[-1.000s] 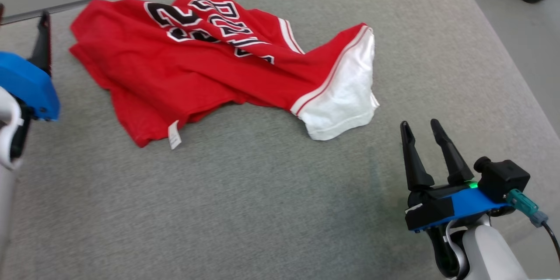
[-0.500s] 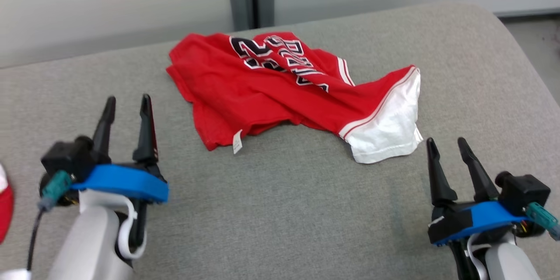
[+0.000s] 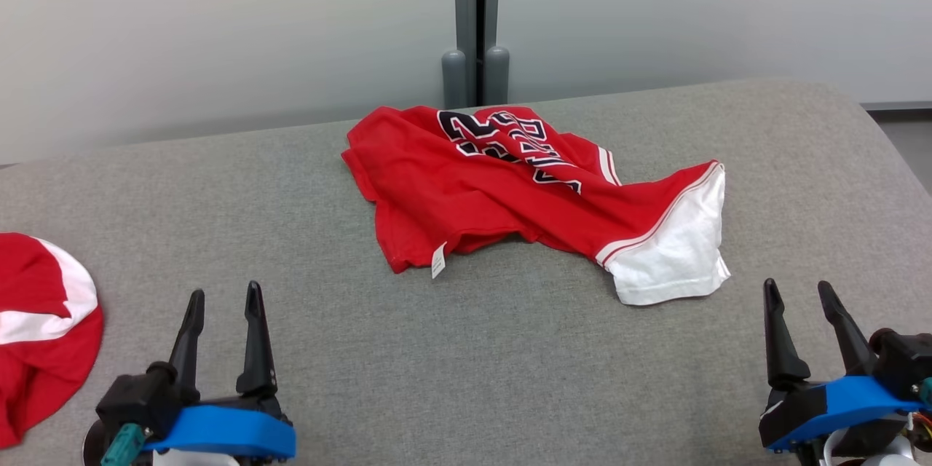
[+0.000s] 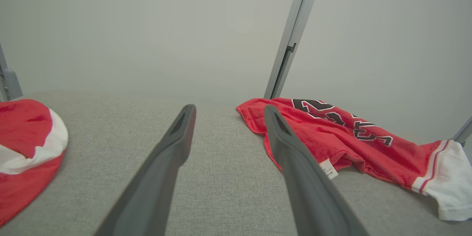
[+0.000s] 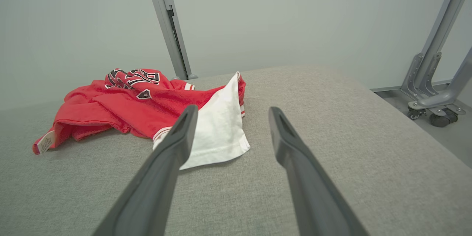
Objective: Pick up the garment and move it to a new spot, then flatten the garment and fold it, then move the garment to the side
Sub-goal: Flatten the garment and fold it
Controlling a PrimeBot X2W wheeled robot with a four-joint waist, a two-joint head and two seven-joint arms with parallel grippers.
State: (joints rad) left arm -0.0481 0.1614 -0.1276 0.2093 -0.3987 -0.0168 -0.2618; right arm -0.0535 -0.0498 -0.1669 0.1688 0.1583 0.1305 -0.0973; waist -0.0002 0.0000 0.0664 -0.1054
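Far L, outside L jaws: rounded red-and-white cloth bundle [image 3: 44, 320] on the grey woven-cloth work surface [image 3: 466, 386]; well apart from the fingers. Prob. not the job's item.
L gripper [image 3: 224, 291]: two long dark fingers spread apart, nothing btwn them, pointing away from robot over bare cloth.
Garment: crumpled red jersey-knit garment [image 3: 502, 196] w/ black-white lettering, lying bunched on the surface. Ahead & to the R of L jaws, ahead & to the L of R jaws, nearer R. Neither gripper touches it.
Tag: small white care label [image 3: 437, 261] at near hem corner, the part closest to L jaws.
White end: plain white fabric panel [image 3: 673, 266] w/ red-white stripe trim, just ahead-L of R fingertips. In R wrist view the L-hand finger overlaps it, contact unclear.
R gripper [image 3: 797, 285]: fingers apart, empty, aimed past the panel's R edge.
Behind garment: grey upright metal post [image 3: 477, 14], far beyond both jaws.
Far R of R jaws: grey wheeled metal frame [image 5: 435, 107] on the floor, off the surface.
Handling (est.): light, limp, zero stiffness, so it will sag & drape. Thin knit may slip from a shallow pinch. Not fragile. Layers overlap, so one pinch may catch more than one.
Grip spots (est.): L at hem corner by the care label, R at near corner of the white panel; bite deep over the edge.
Stage (est.): pick-up not yet begun.
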